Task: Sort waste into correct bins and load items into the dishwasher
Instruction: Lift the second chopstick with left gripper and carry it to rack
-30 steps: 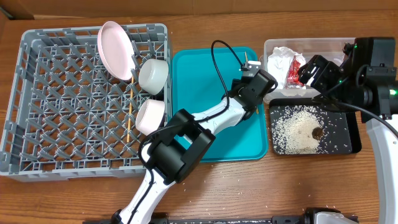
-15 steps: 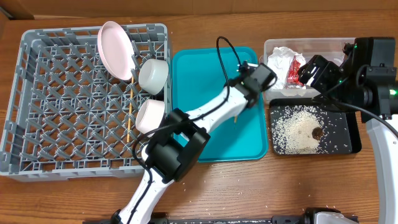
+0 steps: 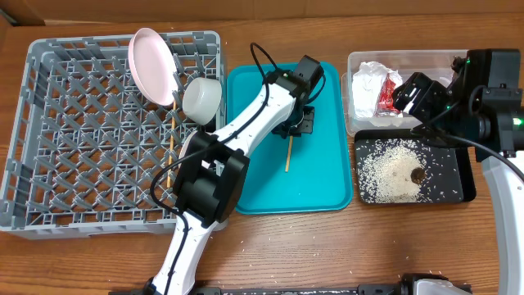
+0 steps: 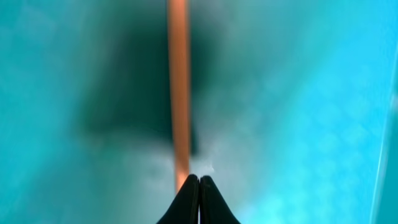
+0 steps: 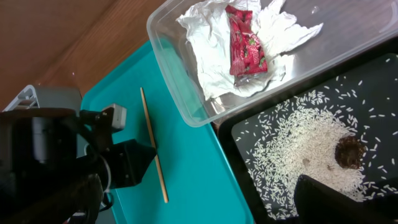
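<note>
Left hand over teal tray, shut next to a chopstick that pointed toward the tray's near edge. Step in hand: loading chopsticks. Next move likely called for a carry left to the grey rack without the thin stick slipping.

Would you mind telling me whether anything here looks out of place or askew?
One chopstick lies alone on the teal tray, outside the rack. The other chopstick is already in the rack, so the pair is split. Nothing else stands out.
</note>
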You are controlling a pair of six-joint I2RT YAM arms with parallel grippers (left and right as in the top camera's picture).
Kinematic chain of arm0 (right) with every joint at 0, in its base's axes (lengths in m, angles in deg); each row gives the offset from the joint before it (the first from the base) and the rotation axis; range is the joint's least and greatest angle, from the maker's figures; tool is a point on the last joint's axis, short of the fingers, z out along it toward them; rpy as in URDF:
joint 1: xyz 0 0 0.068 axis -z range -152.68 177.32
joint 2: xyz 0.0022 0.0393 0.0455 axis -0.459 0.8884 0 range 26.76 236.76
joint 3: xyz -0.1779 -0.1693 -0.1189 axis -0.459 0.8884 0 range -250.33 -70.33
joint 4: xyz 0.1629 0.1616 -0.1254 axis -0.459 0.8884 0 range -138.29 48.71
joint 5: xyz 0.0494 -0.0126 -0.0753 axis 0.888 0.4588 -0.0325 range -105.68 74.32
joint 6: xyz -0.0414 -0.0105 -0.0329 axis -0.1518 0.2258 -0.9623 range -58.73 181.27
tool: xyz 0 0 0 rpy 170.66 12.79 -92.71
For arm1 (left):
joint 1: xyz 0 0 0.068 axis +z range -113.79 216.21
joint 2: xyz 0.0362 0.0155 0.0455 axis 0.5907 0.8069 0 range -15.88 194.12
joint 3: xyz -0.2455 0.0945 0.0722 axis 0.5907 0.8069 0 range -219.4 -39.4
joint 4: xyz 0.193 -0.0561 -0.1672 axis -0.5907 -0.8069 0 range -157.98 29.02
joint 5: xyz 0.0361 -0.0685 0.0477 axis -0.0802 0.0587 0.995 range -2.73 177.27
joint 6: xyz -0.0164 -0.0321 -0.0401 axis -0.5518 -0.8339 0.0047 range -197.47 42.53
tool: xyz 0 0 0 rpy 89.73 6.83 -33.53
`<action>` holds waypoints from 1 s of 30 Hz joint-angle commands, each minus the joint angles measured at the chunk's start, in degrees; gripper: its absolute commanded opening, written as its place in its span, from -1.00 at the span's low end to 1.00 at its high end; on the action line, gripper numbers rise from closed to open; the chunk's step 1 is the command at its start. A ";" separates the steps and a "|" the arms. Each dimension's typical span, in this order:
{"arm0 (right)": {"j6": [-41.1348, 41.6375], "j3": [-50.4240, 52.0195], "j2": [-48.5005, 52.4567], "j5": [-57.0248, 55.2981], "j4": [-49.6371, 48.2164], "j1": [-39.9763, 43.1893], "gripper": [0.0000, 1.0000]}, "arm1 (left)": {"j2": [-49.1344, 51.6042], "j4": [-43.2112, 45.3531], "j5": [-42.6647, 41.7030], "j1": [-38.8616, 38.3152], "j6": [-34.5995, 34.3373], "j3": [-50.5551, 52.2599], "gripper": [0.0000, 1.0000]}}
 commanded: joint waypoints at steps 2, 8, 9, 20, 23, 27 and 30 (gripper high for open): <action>-0.20 -0.48 -0.09 -0.61 -0.28 0.11 1.00 | -1.46 -11.74 -1.92 1.97 4.57 -13.68 -0.92; -0.20 -0.48 -0.09 -0.61 -0.28 0.11 1.00 | -2.82 -18.21 5.81 1.60 6.01 -21.11 -0.88; -0.20 -0.48 -0.09 -0.61 -0.31 0.11 1.00 | -2.40 -17.44 6.23 1.51 5.79 -20.48 -0.75; -0.20 -0.48 -0.09 -0.61 -0.28 0.11 1.00 | -0.42 1.03 5.95 -0.46 0.46 -2.67 -0.21; -0.20 -0.48 -0.09 -0.61 -0.28 0.11 1.00 | -0.39 4.17 5.95 -1.11 0.46 0.04 -0.21; -0.20 -0.48 -0.09 -0.61 -0.28 0.11 1.00 | -0.39 6.01 6.27 -1.88 -0.87 2.49 -0.27; -0.20 -0.48 -0.09 -0.61 -0.28 0.11 1.00 | -0.39 6.10 7.72 -1.99 -1.70 3.06 -0.38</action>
